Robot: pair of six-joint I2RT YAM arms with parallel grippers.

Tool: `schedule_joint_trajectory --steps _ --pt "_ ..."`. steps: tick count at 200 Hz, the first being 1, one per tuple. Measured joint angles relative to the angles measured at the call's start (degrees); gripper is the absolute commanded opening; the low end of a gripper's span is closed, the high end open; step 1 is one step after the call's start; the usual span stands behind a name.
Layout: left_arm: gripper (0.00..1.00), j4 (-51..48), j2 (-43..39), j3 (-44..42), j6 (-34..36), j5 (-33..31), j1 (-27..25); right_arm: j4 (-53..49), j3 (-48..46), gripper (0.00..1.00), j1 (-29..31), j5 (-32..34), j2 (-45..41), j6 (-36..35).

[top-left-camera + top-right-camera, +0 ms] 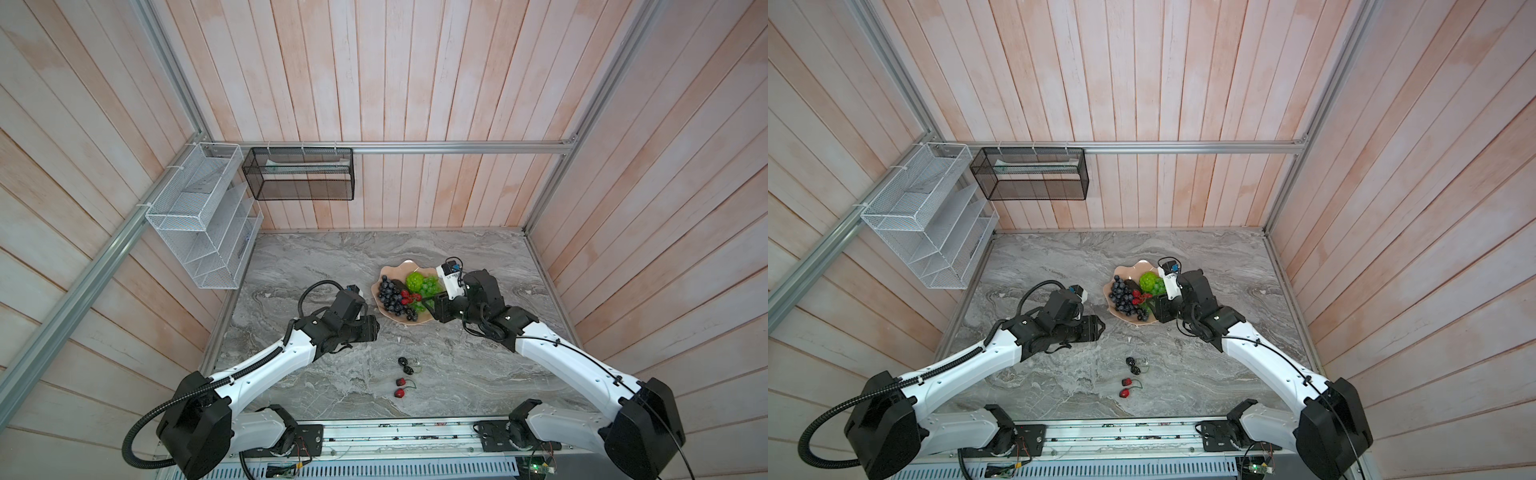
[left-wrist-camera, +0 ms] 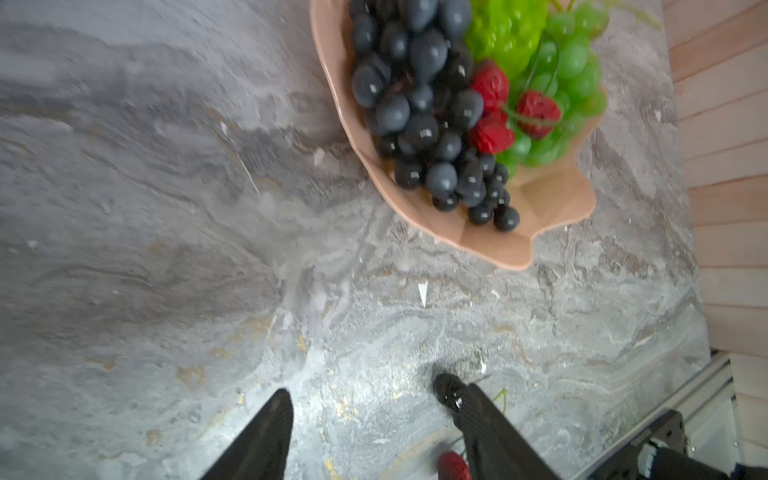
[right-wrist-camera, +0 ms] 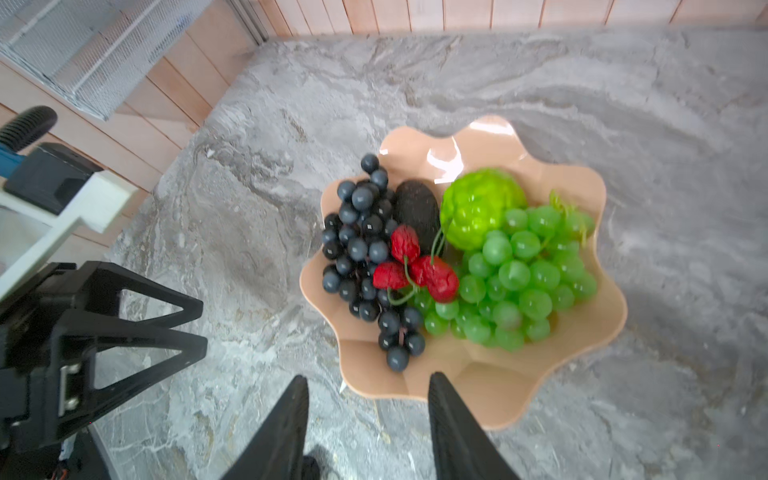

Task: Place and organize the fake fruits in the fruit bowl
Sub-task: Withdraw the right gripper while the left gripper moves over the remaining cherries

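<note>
Bowl (image 1: 399,270) mostly loaded: purple grapes (image 3: 361,249), green grapes (image 3: 519,274), avocado (image 3: 417,205) in. Right end effector (image 3: 368,376) over its near rim, released, empty. Left end effector (image 2: 365,390) beside bowl, released too. Black berries (image 1: 409,369), red pair (image 1: 401,381) loose on counter (image 1: 311,257). Guessing next grab's there, tiny targets.

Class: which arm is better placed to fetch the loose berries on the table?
Left: the left gripper, open, hangs nearer the black berries; the right gripper is at the fruit bowl.

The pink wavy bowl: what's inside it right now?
Inside the bowl: dark grapes, green grapes, a knobbly green fruit, red berries on top, and a black avocado, partly covered. Whatever lies beneath the pile is hidden.
</note>
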Motion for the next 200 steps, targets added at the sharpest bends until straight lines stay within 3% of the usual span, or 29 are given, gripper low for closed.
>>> schedule_joint_trajectory --steps 56,99,138,168,200 --pt "0.67 1.66 0.02 -5.86 -0.81 4.35 -9.03 -0.5 -7.15 0.48 3.3 0.17 -4.04 3.69" --pt "0.67 1.75 2.4 -5.27 0.68 2.4 -18.05 -3.72 -14.03 0.5 5.55 0.72 -6.32 5.88" --pt "0.64 -2.95 8.13 3.06 8.48 -3.91 -25.73 -6.14 -16.26 0.54 5.11 1.95 -10.29 8.24" --pt "0.55 -5.09 12.7 9.05 15.96 -7.34 -28.68 -6.45 -16.15 0.55 1.92 1.64 -11.58 9.27" --pt "0.53 -8.48 18.84 13.77 22.56 -10.8 -31.34 -6.88 -16.15 0.56 -2.43 -0.11 -13.22 10.05"
